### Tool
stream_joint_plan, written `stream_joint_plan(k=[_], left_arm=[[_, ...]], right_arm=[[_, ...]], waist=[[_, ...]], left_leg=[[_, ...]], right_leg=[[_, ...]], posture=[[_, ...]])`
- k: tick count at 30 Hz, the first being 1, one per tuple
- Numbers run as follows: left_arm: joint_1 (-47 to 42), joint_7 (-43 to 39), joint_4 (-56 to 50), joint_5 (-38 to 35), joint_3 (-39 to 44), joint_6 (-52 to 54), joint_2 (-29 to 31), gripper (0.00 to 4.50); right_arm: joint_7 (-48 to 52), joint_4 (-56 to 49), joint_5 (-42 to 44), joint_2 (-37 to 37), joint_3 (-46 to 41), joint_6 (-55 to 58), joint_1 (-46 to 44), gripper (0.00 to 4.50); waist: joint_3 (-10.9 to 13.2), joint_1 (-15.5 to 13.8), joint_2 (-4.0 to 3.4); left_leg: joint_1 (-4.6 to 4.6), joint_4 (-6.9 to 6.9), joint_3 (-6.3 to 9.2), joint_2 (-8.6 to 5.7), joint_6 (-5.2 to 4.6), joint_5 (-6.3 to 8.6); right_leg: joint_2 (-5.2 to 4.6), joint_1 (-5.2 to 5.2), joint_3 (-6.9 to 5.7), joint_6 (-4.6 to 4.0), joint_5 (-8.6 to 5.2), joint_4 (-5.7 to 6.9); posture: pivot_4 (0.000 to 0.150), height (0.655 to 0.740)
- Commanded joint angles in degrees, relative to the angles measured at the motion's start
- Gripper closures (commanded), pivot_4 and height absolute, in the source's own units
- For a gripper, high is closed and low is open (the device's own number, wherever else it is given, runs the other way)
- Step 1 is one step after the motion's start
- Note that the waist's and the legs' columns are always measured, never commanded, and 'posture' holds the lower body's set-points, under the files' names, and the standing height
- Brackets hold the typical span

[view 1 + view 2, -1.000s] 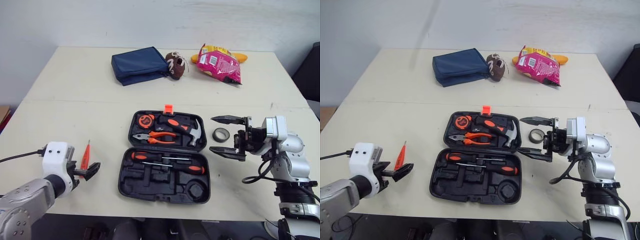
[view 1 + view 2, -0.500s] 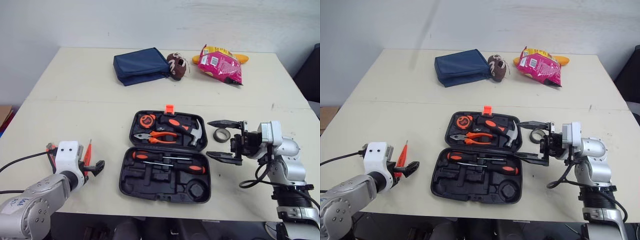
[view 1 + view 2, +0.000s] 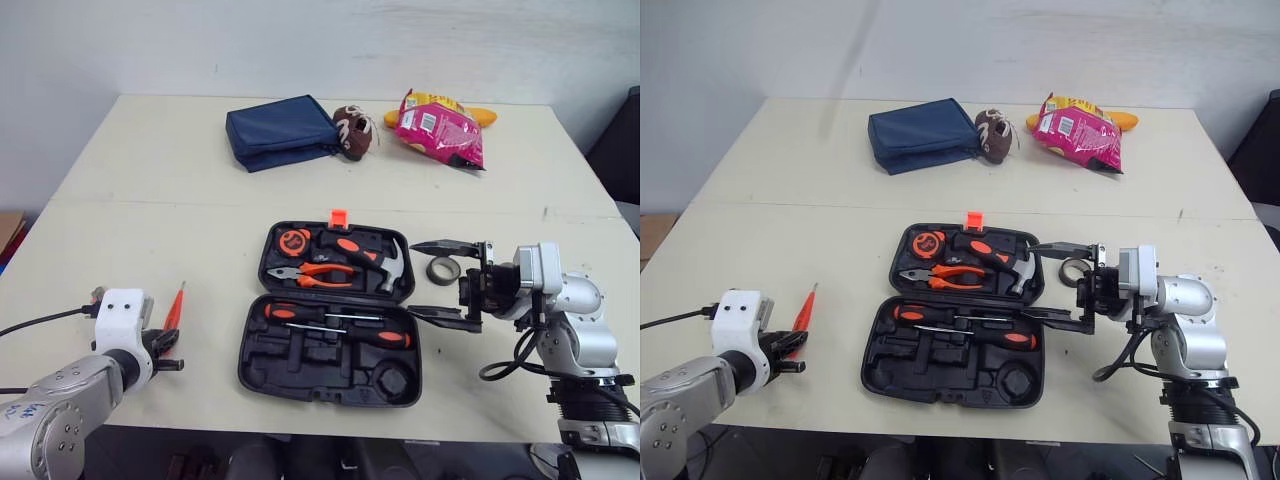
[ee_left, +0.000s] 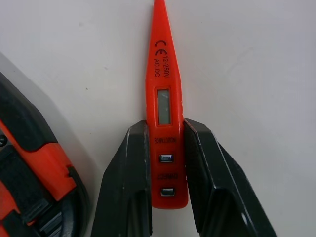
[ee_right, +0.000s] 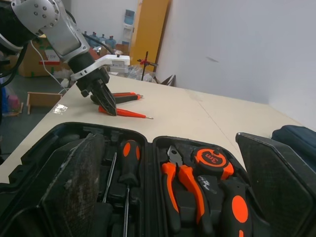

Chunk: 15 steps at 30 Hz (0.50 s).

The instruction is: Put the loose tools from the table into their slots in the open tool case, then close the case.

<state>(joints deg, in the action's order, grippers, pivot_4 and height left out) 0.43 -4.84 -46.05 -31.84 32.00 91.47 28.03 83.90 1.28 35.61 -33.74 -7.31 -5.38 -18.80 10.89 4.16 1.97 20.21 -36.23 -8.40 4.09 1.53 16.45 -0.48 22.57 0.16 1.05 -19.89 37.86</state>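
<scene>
Job in hand: orange tester pen [image 4: 165, 108], flat on table [image 3: 150, 210], well left of tool case [image 3: 300, 372], tip pointing away from robot. Clamped at butt end by left gripper [image 4: 166, 131], one black finger [image 4: 131, 177] tight against each side, just below the display window. Looks like grasp stage, lift not yet made.

Before lifting, check pinch is square & firm: slim, smooth plastic body, likely to pivot or slip w/ grip so far back. Lift straight up, carry level to case, line long axis up w/ a narrow empty slot in near half, by the screwdrivers [image 3: 285, 311]. Can't tell which slot fits. Lower flat, press in, then let go.

Far half of case already packed: hammer [image 3: 385, 262], pliers [image 3: 310, 272], tape measure [image 3: 293, 240]. Right gripper [image 3: 445, 280] spread wide & empty, hanging at case's right side. Could crowd a drop-in from there, so pull back if needed. Roll of tape [image 3: 442, 268] loose on table just right of case, near that gripper; prob. next pickup.

At far side of table, well clear: blue pouch [image 3: 280, 130], small brown shoe [image 3: 352, 130], pink snack bag [image 3: 440, 125]. No obstacle btwn pen & case.
</scene>
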Motion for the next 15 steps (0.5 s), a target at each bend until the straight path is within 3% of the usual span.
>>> stream_joint_plan(k=[1, 4, 7, 10, 13, 15], left_arm=[[1.0, -12.5, -2.4, -0.9, 0.4, -14.5, 9.5, 4.19], [5.2, -26.4, -1.7, 1.4, -2.8, -31.1, 19.7, 4.19], [7.9, -39.2, 1.4, 4.5, -6.6, -48.5, 25.2, 4.19], [4.1, -51.7, 6.4, 6.5, -13.7, -62.8, 30.3, 4.19], [-4.6, -55.7, 8.4, 5.3, -22.0, -62.7, 32.7, 4.19], [-10.5, -58.5, 8.4, 2.5, -27.6, -56.5, 34.8, 4.19]], right_arm=[[-1.5, -3.7, 0.1, -2.8, -1.9, 1.4, 0.7, 0.00], [0.9, -5.0, -0.1, -5.9, -2.0, 1.4, 2.6, 0.00], [1.8, -6.1, 0.8, -7.4, -2.1, 1.8, 4.6, 0.00], [1.6, -7.2, 1.2, -8.2, -1.8, 3.2, 6.2, 0.00], [1.3, -7.8, 0.8, -8.3, -1.5, 3.7, 6.9, 0.00], [1.1, -8.0, 0.3, -8.5, -1.2, 3.9, 7.2, 0.00]], waist=[[0.1, -0.2, 0.17], [0.1, -0.5, 0.09], [0.1, -0.7, 0.03], [0.1, -1.1, -0.02], [0.1, -1.2, -0.07], [0.1, -1.1, -0.06]], left_leg=[[0.03, 0.00, 0.00, 0.02, 0.01, -0.01], [0.06, 0.08, -0.02, 0.01, 0.08, -0.03], [0.03, 0.18, -0.10, -0.02, -0.02, 0.05], [0.08, 0.17, -0.09, 0.02, -0.05, 0.12], [0.09, 0.17, -0.09, 0.02, -0.26, 0.22], [0.09, 0.16, -0.09, 0.01, -0.32, 0.23]], right_leg=[[0.01, 0.04, -0.01, 0.00, 0.00, 0.00], [-0.03, 0.12, -0.03, -0.04, 0.00, -0.05], [-0.13, 0.09, -0.03, -0.08, -0.02, -0.17], [-0.12, 0.12, -0.11, -0.18, -0.08, -0.20], [-0.14, 0.11, -0.10, -0.18, -0.08, -0.20], [-0.13, 0.10, -0.08, -0.16, -0.07, -0.19]], posture=[[0.150, 0.7400], [0.150, 0.7400], [0.150, 0.7400], [0.150, 0.7400], [0.150, 0.7400], [0.150, 0.7400]])
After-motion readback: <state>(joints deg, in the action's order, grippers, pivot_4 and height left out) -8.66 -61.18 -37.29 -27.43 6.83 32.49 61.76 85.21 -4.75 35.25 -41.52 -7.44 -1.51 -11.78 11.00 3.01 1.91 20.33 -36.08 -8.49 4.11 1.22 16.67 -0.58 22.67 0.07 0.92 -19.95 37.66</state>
